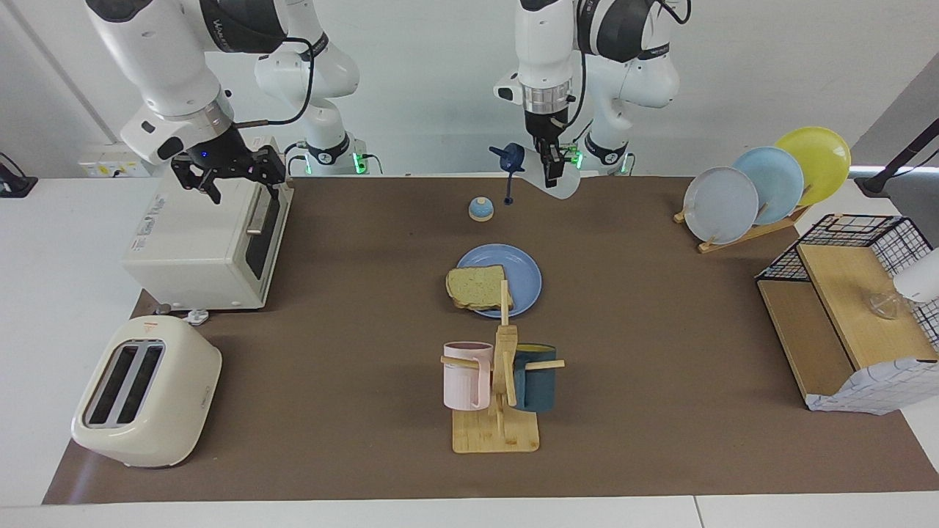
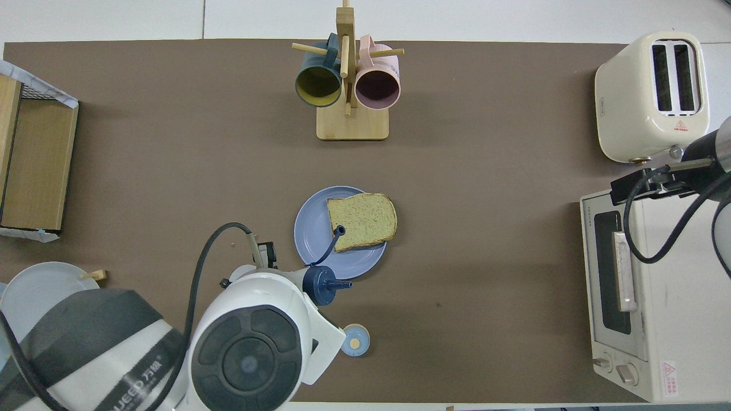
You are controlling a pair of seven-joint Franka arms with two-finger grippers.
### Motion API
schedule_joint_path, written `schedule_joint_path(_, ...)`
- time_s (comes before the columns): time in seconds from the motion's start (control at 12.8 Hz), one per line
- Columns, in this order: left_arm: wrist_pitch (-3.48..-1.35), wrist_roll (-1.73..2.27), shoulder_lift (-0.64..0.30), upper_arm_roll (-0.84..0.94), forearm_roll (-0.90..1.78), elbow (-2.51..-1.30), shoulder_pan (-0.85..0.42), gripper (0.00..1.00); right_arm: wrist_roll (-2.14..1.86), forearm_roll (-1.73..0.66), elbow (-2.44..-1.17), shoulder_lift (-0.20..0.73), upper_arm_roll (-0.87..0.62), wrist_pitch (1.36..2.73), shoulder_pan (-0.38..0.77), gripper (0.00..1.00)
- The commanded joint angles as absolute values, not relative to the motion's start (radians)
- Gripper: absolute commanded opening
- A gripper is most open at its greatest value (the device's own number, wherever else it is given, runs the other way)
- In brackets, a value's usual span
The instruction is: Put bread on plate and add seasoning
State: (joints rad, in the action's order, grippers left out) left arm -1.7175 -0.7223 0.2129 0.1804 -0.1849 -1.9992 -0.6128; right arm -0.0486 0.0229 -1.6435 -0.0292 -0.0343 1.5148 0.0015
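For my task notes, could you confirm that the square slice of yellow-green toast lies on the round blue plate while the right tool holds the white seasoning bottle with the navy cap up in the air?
One detail is wrong: the left tool, not the right, holds the white seasoning bottle with the navy cap, as the facing view shows. The right tool is over the white toaster oven, empty. The square slice of yellow-green toast does lie on the round blue plate.

The left arm comes down nearly straight from above, its wrist vertical and its pincer (image 1: 549, 167) pointing at the counter (image 1: 660, 330), raised in the air. This pincer is clamped on the seasoning bottle (image 1: 552, 182), which it holds tipped on its side. The right arm slants down from its base with the wrist bent forward; its pincer (image 1: 229, 176) hangs with fingers spread wide and holds nothing, waiting.
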Motion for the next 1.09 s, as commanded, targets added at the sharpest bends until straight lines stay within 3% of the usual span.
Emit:
schedule_joint_path(0.0,-1.661,-0.681,0.187,0.247,-0.280,-1.965,-0.620,0.00,-0.078,0.055,-1.651,-0.035,-0.023,1.516,0.008,1.00)
schedule_joint_path(0.39,-1.531,-0.571,0.019,0.389,-0.481,-1.833,-0.632,0.00,-0.129,0.067,-1.647,-0.029,-0.005,1.519,-0.002,1.00)
schedule_joint_path(1.01,-1.335,-0.531,-0.150,0.390,-0.768,-1.793,-0.892,0.00,-0.130,0.051,-1.654,-0.043,-0.003,1.509,-0.011,1.00)
